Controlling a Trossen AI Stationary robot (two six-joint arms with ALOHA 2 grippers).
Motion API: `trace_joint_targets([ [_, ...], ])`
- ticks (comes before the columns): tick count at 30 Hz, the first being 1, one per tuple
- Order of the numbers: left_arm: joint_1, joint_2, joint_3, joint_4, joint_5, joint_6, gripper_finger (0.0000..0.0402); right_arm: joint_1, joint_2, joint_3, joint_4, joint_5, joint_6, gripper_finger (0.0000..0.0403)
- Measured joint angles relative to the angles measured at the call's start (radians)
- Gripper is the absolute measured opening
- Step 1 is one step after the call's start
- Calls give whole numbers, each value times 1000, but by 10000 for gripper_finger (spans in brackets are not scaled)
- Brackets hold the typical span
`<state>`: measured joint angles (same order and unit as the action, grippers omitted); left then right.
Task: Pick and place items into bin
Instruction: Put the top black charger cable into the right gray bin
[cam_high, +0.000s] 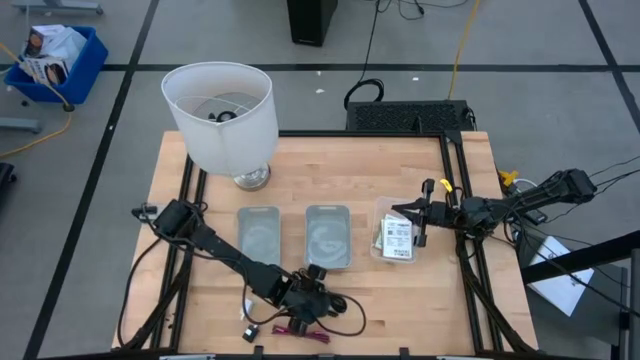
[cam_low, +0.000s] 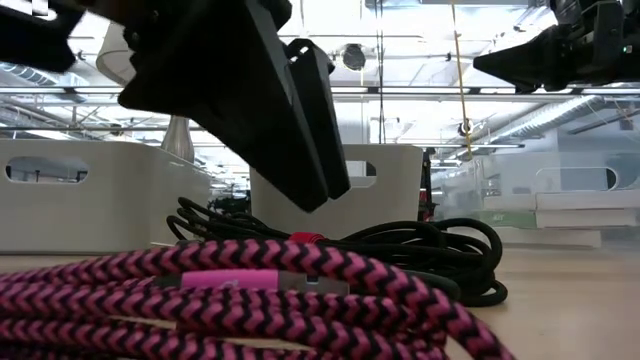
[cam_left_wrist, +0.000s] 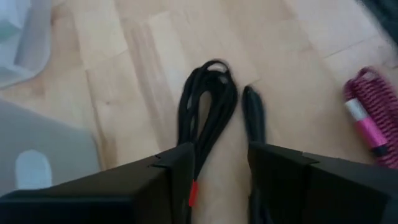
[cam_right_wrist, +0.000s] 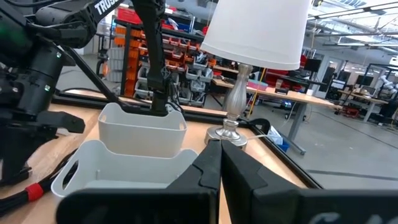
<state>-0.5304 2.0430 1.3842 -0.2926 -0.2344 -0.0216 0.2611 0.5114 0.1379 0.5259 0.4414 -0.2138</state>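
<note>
My left gripper (cam_high: 315, 290) is low over the table's near edge, open. In the left wrist view its fingers (cam_left_wrist: 221, 152) stand on either side of the coiled black cable (cam_left_wrist: 208, 106), whose coil lies flat on the wood. In the low view the fingertips (cam_low: 320, 190) hang just over that coil (cam_low: 420, 245). The magenta braided cable (cam_high: 293, 330) (cam_low: 200, 290) lies beside it, nearer the edge, with a tiny white plug (cam_high: 248, 335) to its left. White packets (cam_high: 397, 238) lie in the right bin. My right gripper (cam_high: 412, 213) (cam_right_wrist: 219, 155) hovers over that bin, shut and empty.
Three pale bins stand in a row mid-table: left (cam_high: 258, 215), middle (cam_high: 327, 212) and right (cam_high: 380, 215). A big white lampshade lamp (cam_high: 222, 115) stands at the far left. Bare wood lies between the bins and the near edge, around the cables.
</note>
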Motion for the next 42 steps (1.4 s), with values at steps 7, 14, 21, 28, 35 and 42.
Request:
trace_joint_targets([
  [7,8,0,0,-6,-20,12,195,0,0,0,-2,0,7,4],
  [14,16,15,0,6,-34,-3,190,0,0,0,-3,0,7,4],
  [21,20,84,0,15,-48,16,180,0,1,1,-7,1,-6,4],
  [28,31,90,2,14,24,8,152,0,2,1,-7,2,-11,4],
  [35,26,91,2,40,81,48,37,0,2,1,-7,2,-11,4],
  [42,-5,-3,11,14,-46,161,37,0,1,1,-8,2,-11,4],
])
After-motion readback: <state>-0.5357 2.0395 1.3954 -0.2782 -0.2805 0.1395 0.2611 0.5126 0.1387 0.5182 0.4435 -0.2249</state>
